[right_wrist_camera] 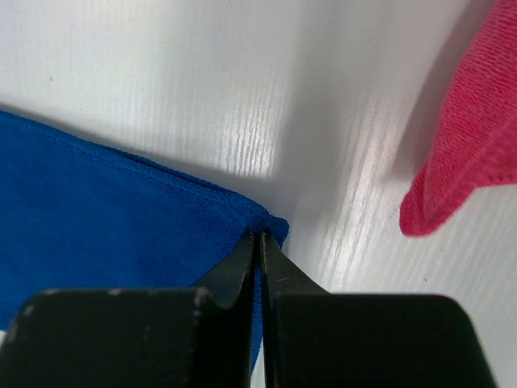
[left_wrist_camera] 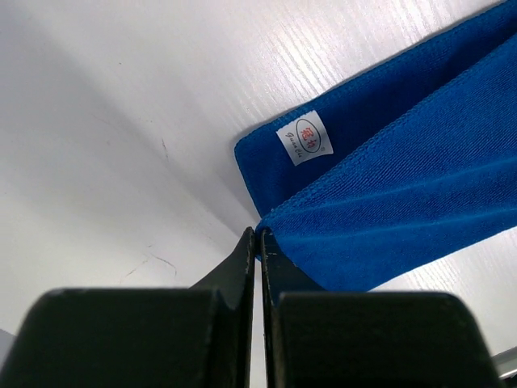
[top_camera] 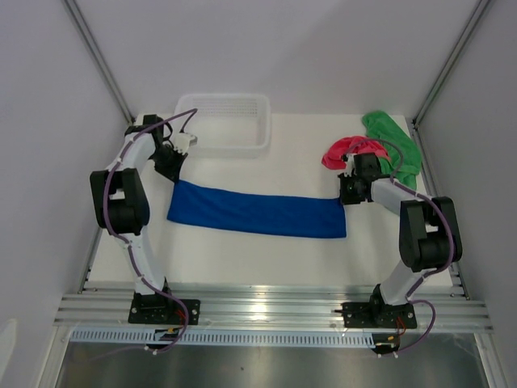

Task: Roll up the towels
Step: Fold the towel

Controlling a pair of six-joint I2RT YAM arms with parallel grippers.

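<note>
On the surface (top_camera: 242,259), blue towel (top_camera: 257,212): lay flat as a long folded strip, spanning from one arm to the other.
Left gripper (left_wrist_camera: 258,234): was pinched tight on the strip's far-left corner, seemingly the upper layer only, near the white label (left_wrist_camera: 305,138).
Right gripper (right_wrist_camera: 258,236): was clamped on the far-right corner, right at the hem.
Pink-red towel (top_camera: 351,149), green towel (top_camera: 392,141): sat bunched beside the right arm, not yet rolled.
Risk: could lose either corner, given such thin bites; could peel the fold open if one layer alone came up; could skew the roll through uneven pulls; could snag the pink-red towel close by.
</note>
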